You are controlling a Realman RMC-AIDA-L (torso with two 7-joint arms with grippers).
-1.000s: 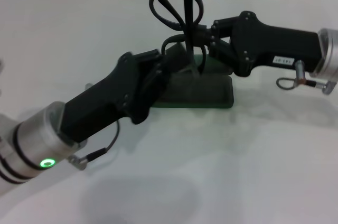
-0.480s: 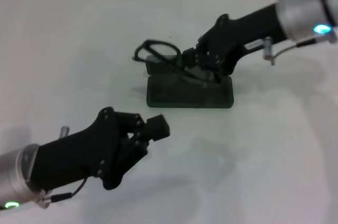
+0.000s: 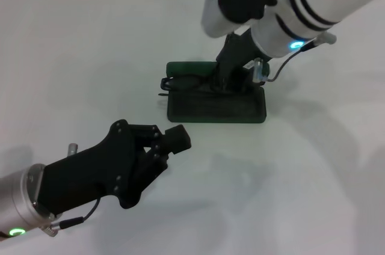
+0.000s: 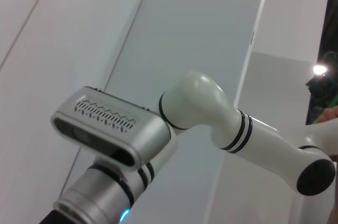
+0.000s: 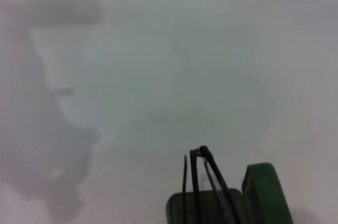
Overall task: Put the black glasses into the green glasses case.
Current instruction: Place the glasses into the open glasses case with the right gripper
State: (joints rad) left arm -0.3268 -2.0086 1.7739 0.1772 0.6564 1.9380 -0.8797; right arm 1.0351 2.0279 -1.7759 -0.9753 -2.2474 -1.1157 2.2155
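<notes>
Change: right arm now steep over the case, higher in the head view than half a second ago; glasses lower, still over the open case, left end sticking out past its edge; left arm almost unmoved, only a little turned.
Table: white, bare around the case.
Right arm: reaching down from above onto the right part of the case, large white links covering much of it.
Left arm: low at the near left, idle, well apart from the case.
Case: green, open, near the middle of the table; lid edge visible behind, dark lining facing up.
Glasses: black, above the far part of the open case, one lens clear at the left end; thin folded arms also visible in the right wrist view, standing above the case edge.
Right gripper: low over the case, at the right part of the glasses; jaw state not to be told, fingers hidden under the wrist.
Left gripper: jaws narrow, nothing between them, pointing toward the case.
Glasses to jaws: right end seems held between the right fingers; contact not visible.
Progress: glasses are over the case, not yet inside, so the main step looks nearly done.
Left to do: probably lower the glasses into the case, release and pull back the right gripper.
</notes>
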